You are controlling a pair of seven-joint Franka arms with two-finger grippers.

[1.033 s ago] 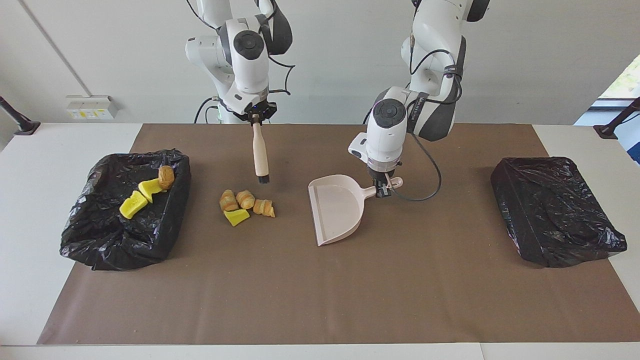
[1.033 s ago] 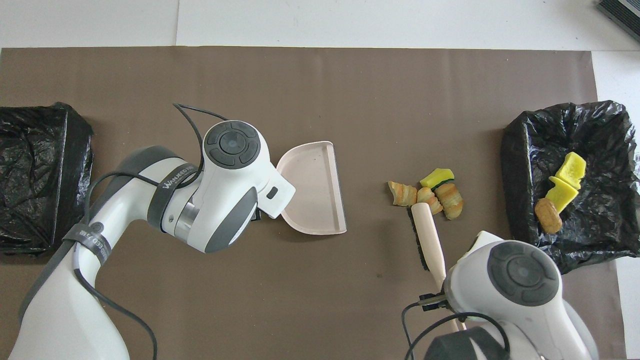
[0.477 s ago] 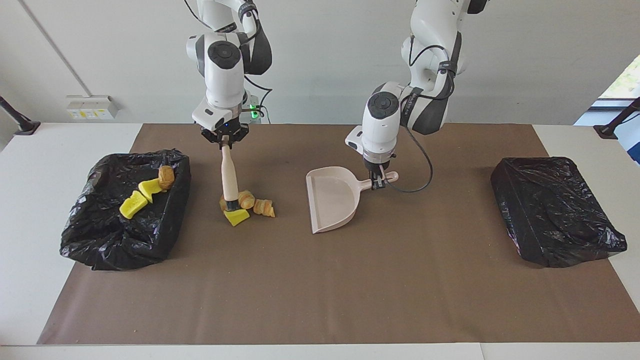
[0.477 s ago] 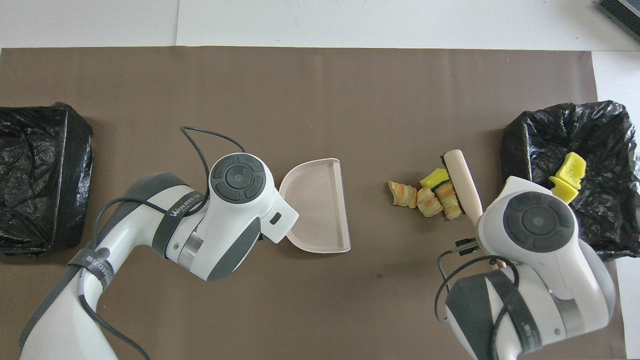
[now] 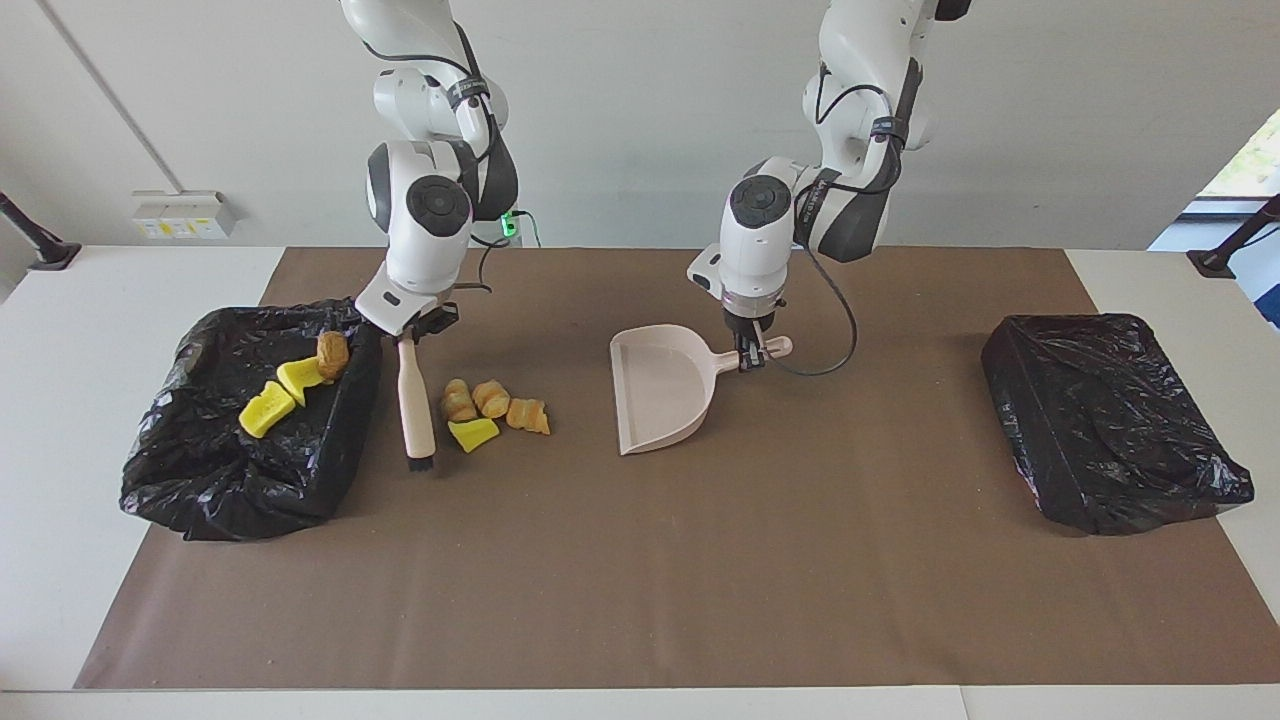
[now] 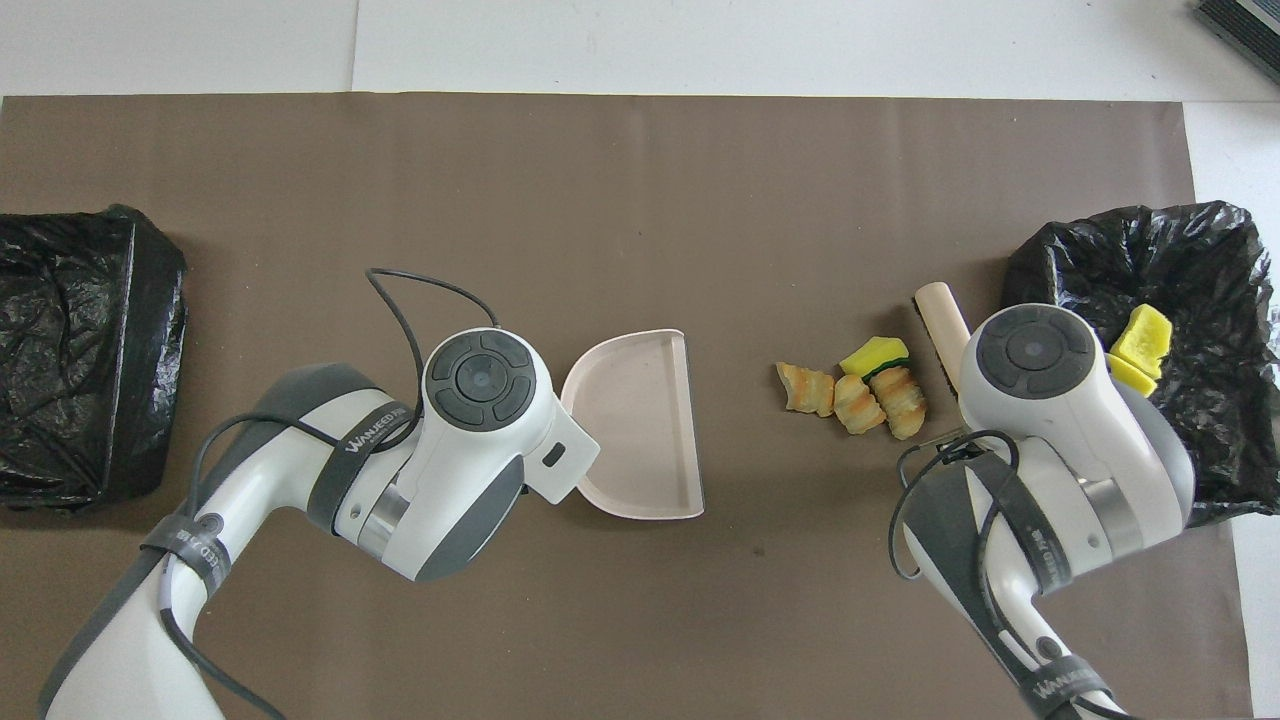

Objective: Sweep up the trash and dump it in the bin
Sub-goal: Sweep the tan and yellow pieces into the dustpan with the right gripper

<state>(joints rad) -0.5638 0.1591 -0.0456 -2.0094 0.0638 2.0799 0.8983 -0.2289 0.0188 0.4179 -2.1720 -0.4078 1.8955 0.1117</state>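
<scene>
Three golden-brown croissant-like pieces (image 5: 491, 398) and a yellow wedge (image 5: 472, 434) lie in a pile on the brown mat; the pile also shows in the overhead view (image 6: 860, 388). My right gripper (image 5: 408, 335) is shut on the beige-handled brush (image 5: 415, 395), whose bristles (image 5: 420, 462) point down at the mat between the pile and the black-lined bin (image 5: 200, 340). That bin holds two yellow wedges (image 5: 266, 410) and a brown bun (image 5: 332, 352). My left gripper (image 5: 752, 358) is shut on the handle of the pink dustpan (image 5: 660, 395), whose mouth faces the pile. Both grippers are hidden under their wrists in the overhead view.
A second black-lined bin (image 5: 1110, 420) stands at the left arm's end of the table. The brown mat (image 5: 640, 580) covers most of the table. A cable loops from the left wrist beside the dustpan handle.
My right gripper carried the brush from the robots' side of the pile to the bin's side and lowered it. The dustpan shifted slightly toward the robots. The pile has not moved.
</scene>
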